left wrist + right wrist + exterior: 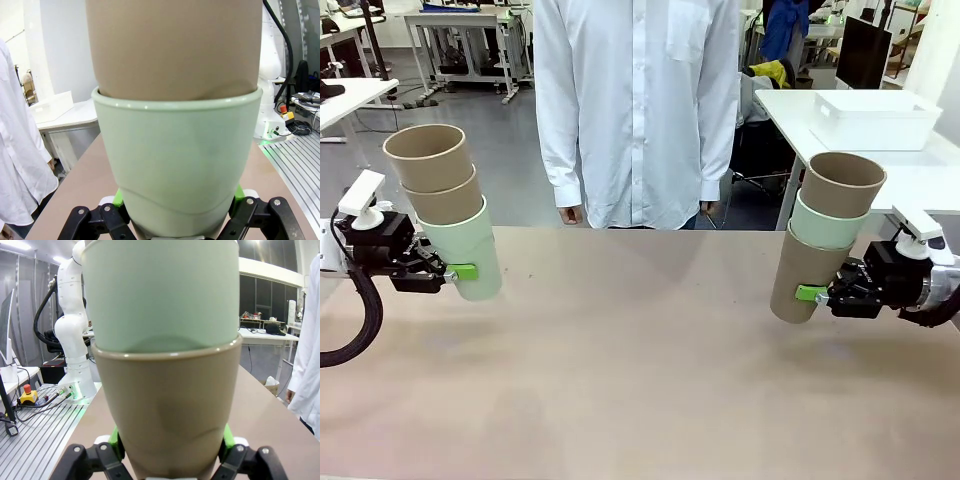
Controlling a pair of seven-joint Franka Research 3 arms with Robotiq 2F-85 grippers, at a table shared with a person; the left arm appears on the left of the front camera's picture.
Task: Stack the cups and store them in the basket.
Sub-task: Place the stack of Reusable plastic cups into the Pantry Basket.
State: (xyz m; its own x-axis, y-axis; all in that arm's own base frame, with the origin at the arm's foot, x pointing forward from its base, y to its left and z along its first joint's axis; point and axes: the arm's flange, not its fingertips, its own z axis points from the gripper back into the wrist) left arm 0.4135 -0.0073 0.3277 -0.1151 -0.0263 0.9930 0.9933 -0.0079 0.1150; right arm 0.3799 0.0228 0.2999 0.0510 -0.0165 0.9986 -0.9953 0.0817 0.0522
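At nine o'clock the left gripper clamps a mint-bottomed cup stack; at three o'clock the right gripper clamps a tan-bottomed cup stack.

The table is seen from the robot's side in the front view, faced across toward a person at upper centre. Each wrist view is taken from just behind the left gripper or right gripper at the bottom edge — very close to the held cups. The table and the person are shared by all three.
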